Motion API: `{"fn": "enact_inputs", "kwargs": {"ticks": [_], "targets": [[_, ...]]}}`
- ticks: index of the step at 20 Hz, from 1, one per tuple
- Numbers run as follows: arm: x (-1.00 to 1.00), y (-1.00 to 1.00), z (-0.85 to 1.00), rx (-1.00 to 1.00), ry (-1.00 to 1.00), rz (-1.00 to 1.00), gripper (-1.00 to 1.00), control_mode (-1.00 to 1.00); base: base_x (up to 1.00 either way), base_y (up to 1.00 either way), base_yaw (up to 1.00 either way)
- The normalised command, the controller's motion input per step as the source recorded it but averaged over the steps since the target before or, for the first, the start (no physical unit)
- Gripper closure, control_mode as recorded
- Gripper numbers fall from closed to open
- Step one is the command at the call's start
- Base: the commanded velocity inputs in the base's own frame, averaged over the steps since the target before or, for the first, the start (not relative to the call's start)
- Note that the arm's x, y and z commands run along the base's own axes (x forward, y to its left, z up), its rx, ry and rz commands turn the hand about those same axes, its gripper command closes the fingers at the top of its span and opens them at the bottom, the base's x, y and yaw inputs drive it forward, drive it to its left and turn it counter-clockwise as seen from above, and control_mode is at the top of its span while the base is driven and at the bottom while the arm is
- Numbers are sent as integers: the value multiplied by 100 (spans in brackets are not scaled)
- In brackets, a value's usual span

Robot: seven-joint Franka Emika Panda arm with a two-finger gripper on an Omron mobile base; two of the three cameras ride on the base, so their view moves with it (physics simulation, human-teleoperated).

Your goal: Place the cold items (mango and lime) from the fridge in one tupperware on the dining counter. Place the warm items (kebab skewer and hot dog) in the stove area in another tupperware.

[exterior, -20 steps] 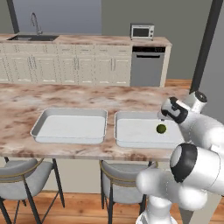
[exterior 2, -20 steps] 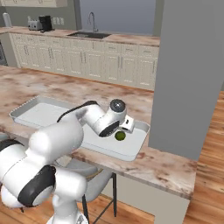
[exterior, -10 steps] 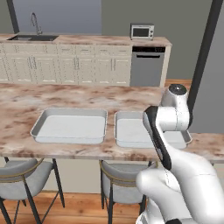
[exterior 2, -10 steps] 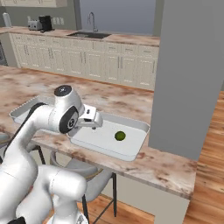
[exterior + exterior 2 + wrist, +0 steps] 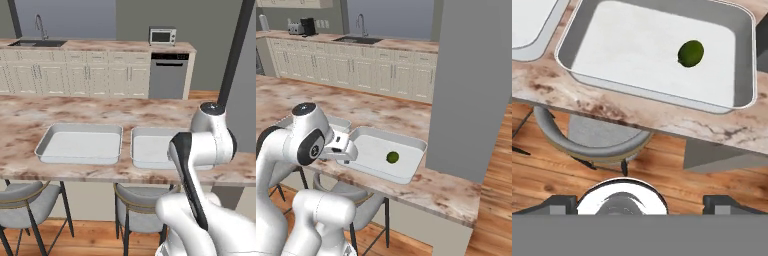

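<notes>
Pulled back from the tray since a second ago, our gripper [image 5: 639, 202] sits off the dining counter [image 5: 446, 187] edge, fingers spread, empty. Lime [image 5: 691, 53] rests in the right tupperware [image 5: 406, 142]; we'd retract clear before fetching the mango.

Microwave [image 5: 162, 36], dishwasher [image 5: 169, 76], sink faucet [image 5: 361, 24], toaster [image 5: 293, 28].

Right tupperware [image 5: 150, 150]: near corner hidden behind the arm in the left base view. Left tupperware [image 5: 527, 25]: cut by the hand view's edge. Stool [image 5: 592, 142]: partly under the bench [image 5: 662, 120].
</notes>
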Motion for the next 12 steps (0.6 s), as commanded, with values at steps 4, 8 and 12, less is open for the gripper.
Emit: {"fn": "enact_inputs", "kwargs": {"ticks": [4,8,12], "targets": [[-28,0,0,12,-24,0,-100,-100,0,0,0],[-4,0,0,2,-3,0,-100,-100,0,0,0],[0,1,0,0,0,0,-100,100,-3,0,0]]}}
